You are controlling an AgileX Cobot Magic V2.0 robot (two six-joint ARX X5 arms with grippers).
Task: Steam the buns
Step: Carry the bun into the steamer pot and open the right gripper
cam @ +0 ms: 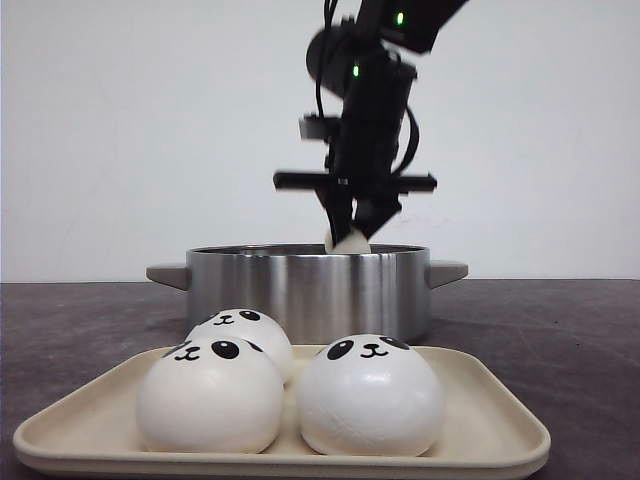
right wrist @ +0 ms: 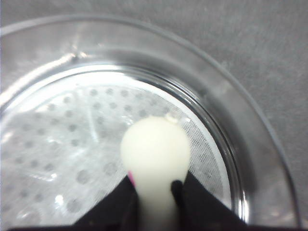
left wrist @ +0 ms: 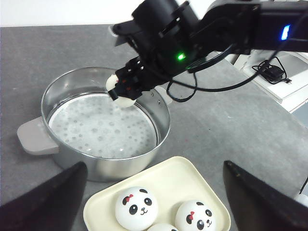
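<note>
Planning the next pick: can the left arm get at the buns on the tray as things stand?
Probably yes. The left gripper is open above the tray, and the tray buns lie uncovered. The right gripper holds a bun over the pot, off to the side.

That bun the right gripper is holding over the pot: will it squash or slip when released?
The held bun looks soft: the right gripper pinches its lower part narrow while the free end bulges. It probably springs back. Being round, it may roll slightly on the perforated steamer liner inside the pot.
</note>
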